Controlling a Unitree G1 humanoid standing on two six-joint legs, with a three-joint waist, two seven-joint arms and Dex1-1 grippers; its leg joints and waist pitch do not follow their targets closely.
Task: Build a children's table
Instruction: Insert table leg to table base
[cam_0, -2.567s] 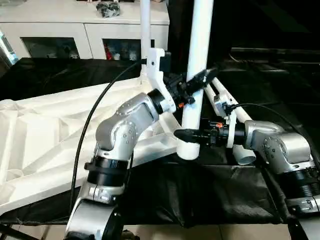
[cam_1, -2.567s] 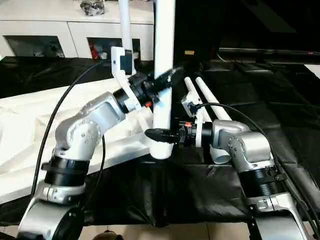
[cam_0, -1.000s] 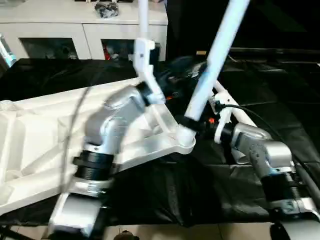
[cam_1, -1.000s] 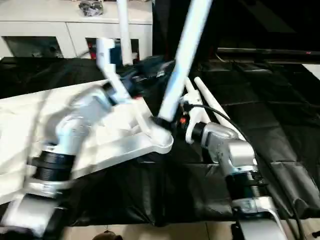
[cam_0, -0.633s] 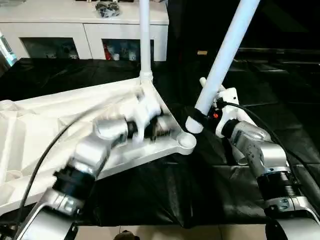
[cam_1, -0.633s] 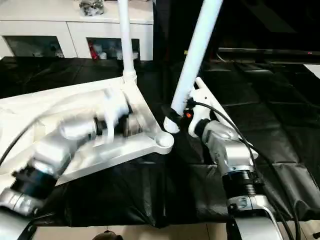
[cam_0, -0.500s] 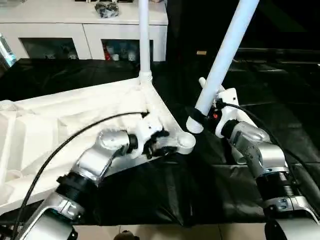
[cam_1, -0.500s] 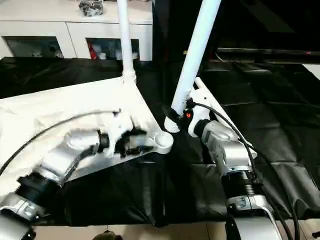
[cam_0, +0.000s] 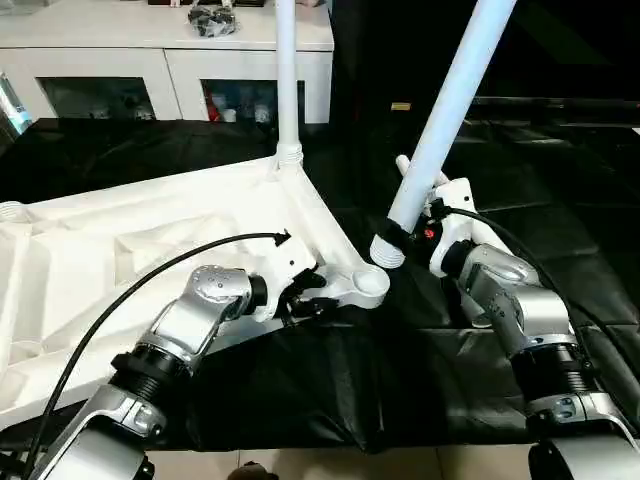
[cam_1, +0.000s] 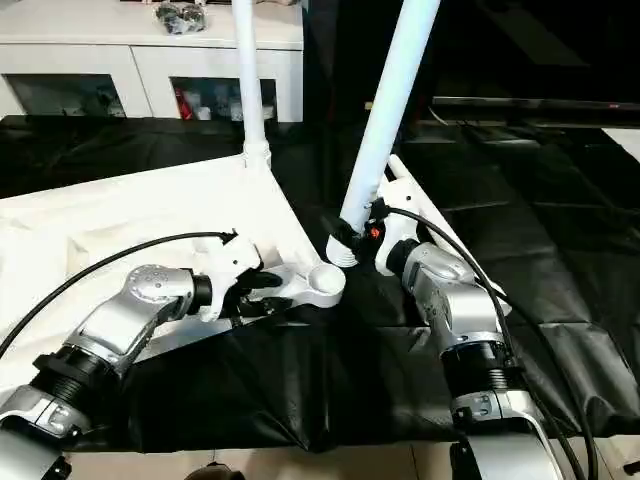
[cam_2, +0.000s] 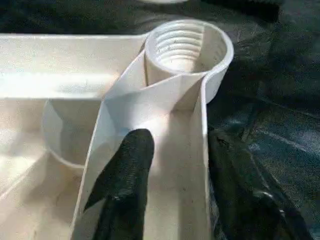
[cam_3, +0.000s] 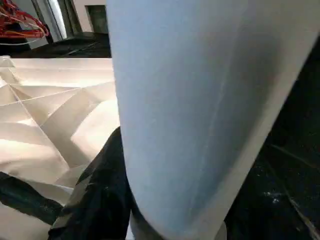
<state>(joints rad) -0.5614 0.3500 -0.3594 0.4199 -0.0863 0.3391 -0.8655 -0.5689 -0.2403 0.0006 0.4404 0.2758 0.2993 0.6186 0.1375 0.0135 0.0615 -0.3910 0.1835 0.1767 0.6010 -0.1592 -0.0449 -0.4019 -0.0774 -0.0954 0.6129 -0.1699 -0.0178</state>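
The children's table lies as an upturned white top (cam_0: 120, 240) on black cloth. One leg (cam_0: 287, 80) stands upright in the far corner socket. My right gripper (cam_0: 398, 233) is shut on a second white leg (cam_0: 450, 100), which leans to the right. Its lower end hangs just beside the empty, threaded near corner socket (cam_2: 187, 45). My left gripper (cam_0: 305, 293) is low at the top's near edge, just left of that socket. One black finger (cam_2: 125, 175) is inside the rim wall and the other outside it, closing on the rim.
Two more white legs (cam_1: 405, 185) lie on the cloth behind my right forearm. A white cabinet (cam_0: 150, 60) with shelf openings stands at the back. Black cloth (cam_0: 380, 380) covers the work surface in front and to the right.
My left arm has swung down from the raised leg to the top's rim by the near socket and is closing there. The right gripper's leg has shifted slightly off that socket.
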